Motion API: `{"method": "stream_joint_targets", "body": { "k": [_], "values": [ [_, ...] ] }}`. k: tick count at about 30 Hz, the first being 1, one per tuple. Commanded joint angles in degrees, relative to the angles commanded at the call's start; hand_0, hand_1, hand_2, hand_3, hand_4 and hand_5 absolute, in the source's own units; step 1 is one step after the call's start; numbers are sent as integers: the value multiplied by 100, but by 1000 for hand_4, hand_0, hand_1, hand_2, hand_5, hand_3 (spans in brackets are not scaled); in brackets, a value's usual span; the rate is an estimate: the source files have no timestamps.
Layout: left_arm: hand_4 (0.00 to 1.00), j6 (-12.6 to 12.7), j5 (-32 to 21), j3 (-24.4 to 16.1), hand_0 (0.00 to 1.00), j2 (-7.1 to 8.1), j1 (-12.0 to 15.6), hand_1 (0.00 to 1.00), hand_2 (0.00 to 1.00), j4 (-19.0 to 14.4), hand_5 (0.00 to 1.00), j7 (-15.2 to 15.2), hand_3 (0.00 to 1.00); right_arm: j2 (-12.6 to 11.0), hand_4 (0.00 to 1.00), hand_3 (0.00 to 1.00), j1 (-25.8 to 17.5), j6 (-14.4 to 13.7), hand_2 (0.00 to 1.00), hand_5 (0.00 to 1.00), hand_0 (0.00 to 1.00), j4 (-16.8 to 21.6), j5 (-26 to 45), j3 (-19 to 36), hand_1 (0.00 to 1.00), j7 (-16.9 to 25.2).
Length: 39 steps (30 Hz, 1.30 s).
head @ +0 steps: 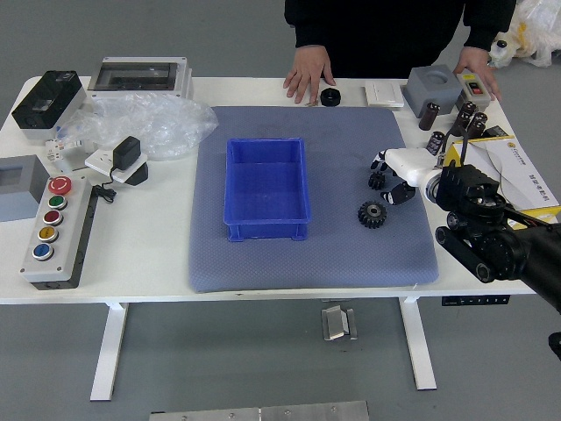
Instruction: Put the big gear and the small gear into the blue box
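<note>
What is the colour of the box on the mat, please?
The box is blue, in the head view.

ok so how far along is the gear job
Nothing looks done: neither the small gear nor the big gear is in the blue box.
In hand: the robot's right hand is at the small gear, fingers spread around it, with no grasp apparent, so it seems to be lining up a pick.
Left: both gears, on the mat, need to go into the box.
</note>
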Motion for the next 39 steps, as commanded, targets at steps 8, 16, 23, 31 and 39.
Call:
{"method": "stream_joint_targets", "body": {
  "k": [8,16,23,31,39],
  "values": [
    [699,0,-2,-4,860,-4,1,828,812,0,298,-1,833,36,723,672,-10,-43,680,75,683,-28,30,-36,599,13],
    [699,0,-2,-3,860,-7,-7,829,812,0,298,-2,833,79,701,663,-9,-93,644,111,671,-77,102,-101,587,26],
    [699,1,-8,8,860,-4,-12,829,812,0,298,-1,833,116,616,658,-3,-153,615,245,647,-146,198,-172,558,55],
    [699,-1,1,13,860,0,-11,830,812,0,298,0,833,136,590,650,-4,-304,603,266,628,-192,285,-225,540,106],
    [699,-2,2,28,860,4,-17,830,812,0,297,0,833,121,577,652,9,-397,596,274,616,-211,328,-330,531,139]
  ]
}}
